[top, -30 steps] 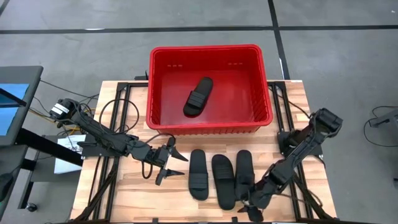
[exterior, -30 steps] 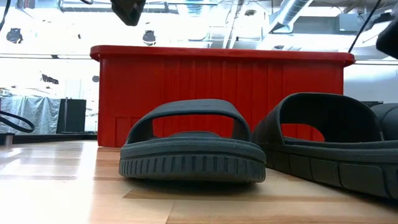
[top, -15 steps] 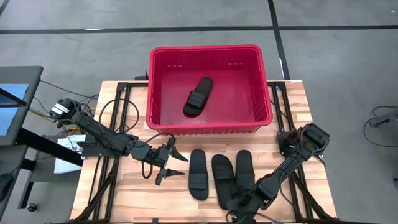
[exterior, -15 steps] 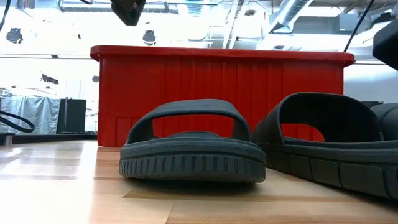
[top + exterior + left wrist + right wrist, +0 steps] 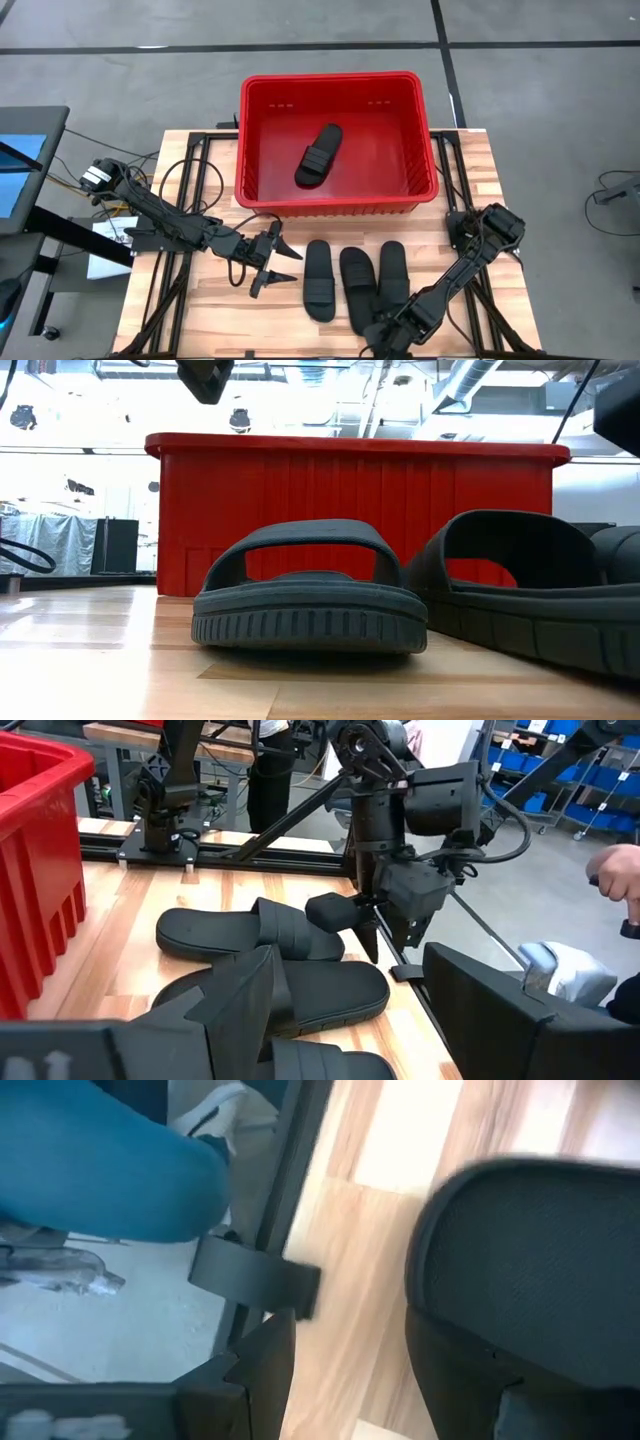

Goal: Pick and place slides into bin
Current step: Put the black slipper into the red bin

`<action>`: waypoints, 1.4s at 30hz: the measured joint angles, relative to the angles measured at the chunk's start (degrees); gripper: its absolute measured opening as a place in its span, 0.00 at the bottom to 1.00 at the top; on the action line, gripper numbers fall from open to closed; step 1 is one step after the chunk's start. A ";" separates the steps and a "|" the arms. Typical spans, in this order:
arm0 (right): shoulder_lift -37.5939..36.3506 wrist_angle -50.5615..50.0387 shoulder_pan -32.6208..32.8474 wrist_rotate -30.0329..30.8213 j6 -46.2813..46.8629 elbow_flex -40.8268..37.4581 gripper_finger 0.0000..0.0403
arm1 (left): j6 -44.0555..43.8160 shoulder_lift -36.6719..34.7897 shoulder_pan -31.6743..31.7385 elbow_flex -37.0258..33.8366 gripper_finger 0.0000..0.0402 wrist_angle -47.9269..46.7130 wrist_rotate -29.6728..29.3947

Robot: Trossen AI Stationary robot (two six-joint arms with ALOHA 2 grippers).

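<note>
One black slide (image 5: 319, 155) lies inside the red bin (image 5: 335, 207) at the table's far side. Three more slides lie side by side on the wood in front of the bin: left (image 5: 319, 280), middle (image 5: 358, 292) and right (image 5: 393, 278). My right gripper (image 5: 385, 340) is open and points steeply down at the near ends of the middle and right slides, close to the table's near edge. In the left wrist view one of its fingers (image 5: 330, 910) stands over the right slide's near end (image 5: 325, 945). My left gripper (image 5: 285, 265) waits open, left of the slides. My right gripper stands with open fingers at the right slide's near end (image 5: 530, 1270), one finger over it and one toward the table's edge. Whether a finger touches the slide I cannot tell.
The bin's front wall (image 5: 350, 510) rises right behind the slides. The table's near edge and its black frame (image 5: 255, 1275) lie just past my right gripper. A person's hand (image 5: 615, 885) shows beyond the table's near edge. Bare wood (image 5: 200, 310) lies at the near left.
My right gripper has gone down toward the table, tipped more steeply down and rolled. It now stands at the slides' near ends. The arm's elbow has sunk toward the table. My left arm has kept still.
</note>
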 joint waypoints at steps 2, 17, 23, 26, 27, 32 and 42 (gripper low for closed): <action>0.00 -0.15 0.04 0.02 -0.11 0.31 0.46 | 0.00 0.00 0.00 0.00 0.62 0.00 0.00; 0.00 -1.01 -0.28 3.16 -5.07 1.17 0.42 | -1.46 0.00 0.00 0.00 0.62 -0.02 0.41; 0.00 -1.03 -0.77 5.06 -6.31 1.17 0.43 | -2.69 0.00 0.00 0.00 0.62 -0.04 0.42; 0.00 -1.03 -0.74 7.06 -6.66 1.17 0.44 | -2.69 -0.02 0.00 0.00 0.62 -0.03 0.44; 0.00 -1.03 -0.74 7.53 -6.71 1.17 0.44 | -2.69 0.00 0.00 0.00 0.62 -0.04 0.44; -0.04 2.60 -0.95 8.73 -7.16 -1.66 0.45 | -3.59 -0.02 0.00 0.00 0.62 -0.04 0.46; -0.48 14.00 -1.75 9.93 -6.01 -10.34 0.45 | -4.81 -0.02 0.02 0.00 0.62 -0.04 0.46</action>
